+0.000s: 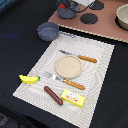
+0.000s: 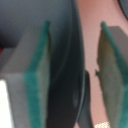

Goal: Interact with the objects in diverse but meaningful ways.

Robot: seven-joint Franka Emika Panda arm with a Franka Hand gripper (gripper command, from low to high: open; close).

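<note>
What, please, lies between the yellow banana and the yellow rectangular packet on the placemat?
In the exterior view, the brown sausage lies between the yellow banana and the yellow rectangular packet, touching neither.

The pot's rim (image 2: 70,65) is standing between the gripper's (image 2: 75,60) pads — little room there; banana (image 1: 29,79) is lying well apart, sausage (image 1: 53,95) and packet (image 1: 73,98) close together — open from above.

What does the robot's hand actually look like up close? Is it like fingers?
Not like human fingers. In the wrist view the gripper is two flat grey slabs facing each other, each faced with a green, rough-looking pad. In the exterior view only a small part of it shows at the top edge: white and grey casing, with a spot of red beside it. A dark cable curves beside it; no markings can be made out.
</note>
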